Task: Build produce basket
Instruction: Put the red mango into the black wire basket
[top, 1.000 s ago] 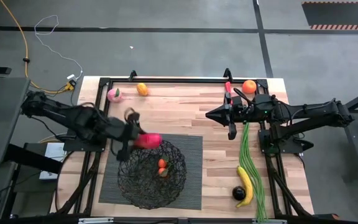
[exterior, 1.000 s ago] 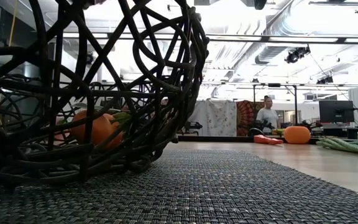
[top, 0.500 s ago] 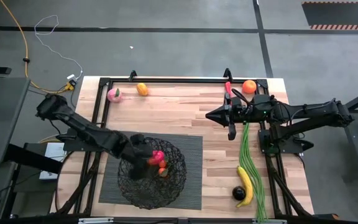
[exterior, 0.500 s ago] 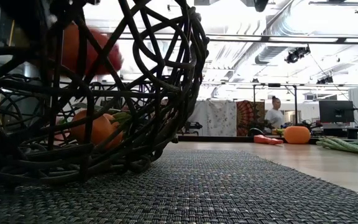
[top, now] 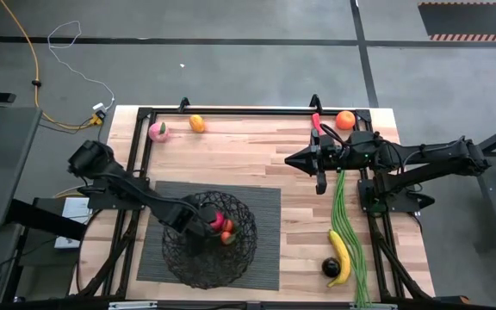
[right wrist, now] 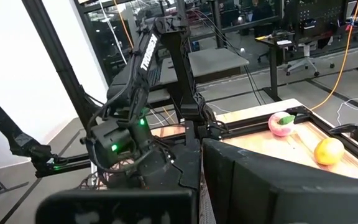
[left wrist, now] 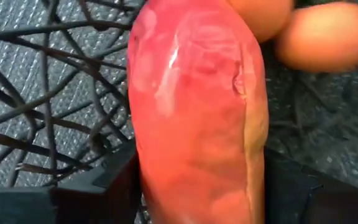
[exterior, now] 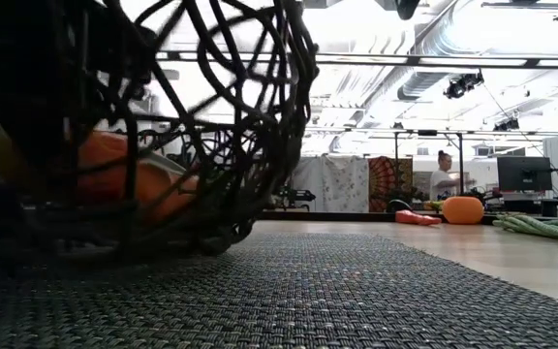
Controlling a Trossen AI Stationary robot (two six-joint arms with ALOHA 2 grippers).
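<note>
Reaching down inside the basket [top: 209, 239], your left gripper [top: 203, 223] is clamped on a red pepper [left wrist: 197, 118], low by the oranges [top: 227, 232], mesh wire close all round. Your right gripper [top: 293, 159] waits closed over bare wood at mid-table, beans [top: 348, 224], banana [top: 340, 255] and dark fruit [top: 330, 268] by the right edge.

My wooden table [top: 248, 164] carries a dark mat [top: 265, 245] with the wire basket [top: 205, 258] on it. At the back edge lie a peach [top: 158, 131], two oranges [top: 197, 123] and a red pepper [top: 316, 122]; along the right side, green beans [top: 346, 224], a banana [top: 341, 255] and a dark fruit [top: 330, 268].
</note>
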